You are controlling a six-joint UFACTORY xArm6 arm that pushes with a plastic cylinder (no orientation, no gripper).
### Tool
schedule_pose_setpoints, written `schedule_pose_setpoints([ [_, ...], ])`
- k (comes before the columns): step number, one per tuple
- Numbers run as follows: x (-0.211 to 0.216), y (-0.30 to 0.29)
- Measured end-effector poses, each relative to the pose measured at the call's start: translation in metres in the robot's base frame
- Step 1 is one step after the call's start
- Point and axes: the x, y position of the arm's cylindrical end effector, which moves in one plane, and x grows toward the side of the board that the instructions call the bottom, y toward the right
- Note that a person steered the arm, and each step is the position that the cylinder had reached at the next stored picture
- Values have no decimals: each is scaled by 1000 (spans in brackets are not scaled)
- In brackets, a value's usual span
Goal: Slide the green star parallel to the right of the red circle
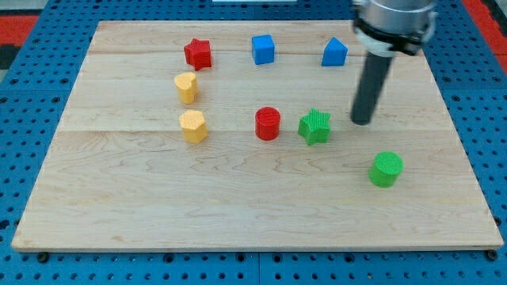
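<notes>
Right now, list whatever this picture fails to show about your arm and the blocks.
- Arm above the rod: cut off by the view's top edge.
- Far sides of the green star and red circle: hidden by the blocks themselves.
- Whether my tip, right of the star, touches the board: one view cannot settle it.
- Yellow blocks' exact shapes: too small.

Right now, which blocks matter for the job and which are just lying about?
Job: green star, red circle, my tip just right of the star.
Lying about: red star, two blue blocks, two yellow blocks, green circle.
</notes>
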Motion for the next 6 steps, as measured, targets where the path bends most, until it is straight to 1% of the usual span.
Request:
schedule_pose_setpoints([
  [1,23,6],
  [2,42,-7],
  [3,51,-67],
  [4,51,-117],
  [5,29,-124],
  [6,16,-88],
])
